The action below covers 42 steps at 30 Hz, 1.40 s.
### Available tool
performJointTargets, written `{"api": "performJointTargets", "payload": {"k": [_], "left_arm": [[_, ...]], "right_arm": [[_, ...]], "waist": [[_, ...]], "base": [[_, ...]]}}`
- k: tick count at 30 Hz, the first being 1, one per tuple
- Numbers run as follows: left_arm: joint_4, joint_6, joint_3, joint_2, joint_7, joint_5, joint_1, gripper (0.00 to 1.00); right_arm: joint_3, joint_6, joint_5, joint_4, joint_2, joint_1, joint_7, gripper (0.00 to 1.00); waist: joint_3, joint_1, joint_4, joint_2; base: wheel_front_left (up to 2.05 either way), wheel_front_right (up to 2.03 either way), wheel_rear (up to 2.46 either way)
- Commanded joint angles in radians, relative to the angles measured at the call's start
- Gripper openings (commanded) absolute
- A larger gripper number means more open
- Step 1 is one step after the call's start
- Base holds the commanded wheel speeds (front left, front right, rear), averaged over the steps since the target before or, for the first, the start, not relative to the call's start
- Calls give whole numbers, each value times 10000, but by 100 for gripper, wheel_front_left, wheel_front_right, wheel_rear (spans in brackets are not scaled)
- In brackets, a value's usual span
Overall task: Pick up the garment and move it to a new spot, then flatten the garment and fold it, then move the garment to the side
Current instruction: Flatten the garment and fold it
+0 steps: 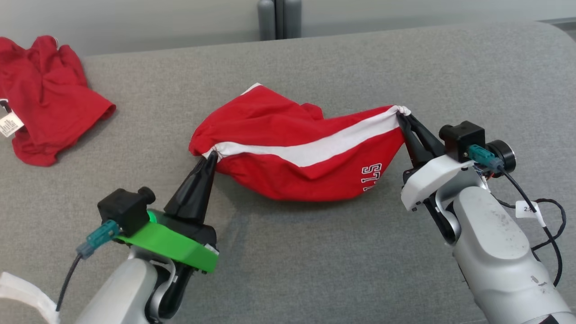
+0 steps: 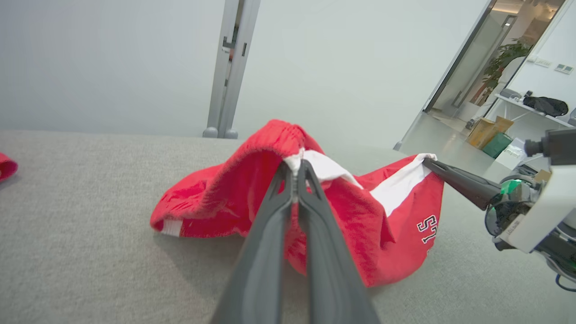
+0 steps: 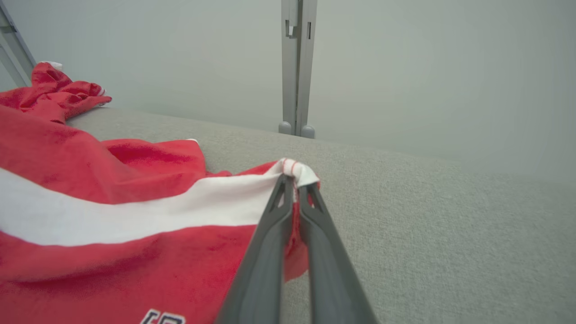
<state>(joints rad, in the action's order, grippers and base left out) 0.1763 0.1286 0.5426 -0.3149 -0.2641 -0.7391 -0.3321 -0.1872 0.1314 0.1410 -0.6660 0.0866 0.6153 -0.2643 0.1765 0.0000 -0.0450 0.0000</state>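
Between our two tools the garment (image 1: 270, 121) hangs stretched, its long axis running straight from the left tool (image 1: 211, 156) to the right tool (image 1: 400, 116), each one clamped shut on an end of the white stripe (image 1: 315, 150). We see red cloth with white lettering (image 1: 372, 177), sagging so its belly touches the worktop (image 1: 315, 261); we judge both arms must lift together.

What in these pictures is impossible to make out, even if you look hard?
- Lettering on the red garment: head view, a fold hides everything before "LLS"; right wrist view, the bottom edge cuts it.
- Tag on the second red garment: head view, print too small to read.
- Cable label: head view, its number too small, partly turned away.
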Motion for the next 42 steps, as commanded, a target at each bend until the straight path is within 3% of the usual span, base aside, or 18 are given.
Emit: {"api": "performJointTargets", "payload": {"k": [1, 6, 16, 22, 30, 34, 42], "left_arm": [[-315, 38, -90, -250, -5, 93, 111, 0], [-1358, 38, 106, -1167, -5, -92, -16, 0], [-3700, 37, 933, -3945, 786, -1898, -1381, 0], [-4739, 37, 796, -4743, 1477, -2830, -2632, 0], [-3990, 35, 1412, -4425, 2188, -3152, -4077, 0], [-3147, 35, 1649, -4009, 2407, -3333, -5150, 0], [-409, 35, 2028, -2918, 2225, -2687, -8538, 0]], "right_arm": [[-107, -14, 260, 350, 141, -219, -3, 0], [-414, -14, 1164, 1816, 519, -433, -1, 0], [56, -14, 2384, 5607, 1481, -842, 789, 0], [954, -14, 2408, 7980, 1529, -1244, 1798, 0], [1285, -14, 2274, 8051, 1334, -995, 2536, 0], [1059, -13, 2382, 6902, 1312, -41, 2463, 0], [1065, -13, 1844, 3668, 728, 3960, 1051, 0]], "waist": [[-343, 0, -72, 0], [-966, 0, -252, 0], [-1907, 0, -721, 0], [-1931, 0, -976, 0], [-1012, 0, -1232, 0], [-189, 0, -1397, 0], [1329, 0, -1721, 0]], "base": [[0, 0, 0], [0, 0, 0], [0, 0, 0], [0, 0, 0], [0, 0, 0], [0, 0, 0], [0, 0, 0]]}}
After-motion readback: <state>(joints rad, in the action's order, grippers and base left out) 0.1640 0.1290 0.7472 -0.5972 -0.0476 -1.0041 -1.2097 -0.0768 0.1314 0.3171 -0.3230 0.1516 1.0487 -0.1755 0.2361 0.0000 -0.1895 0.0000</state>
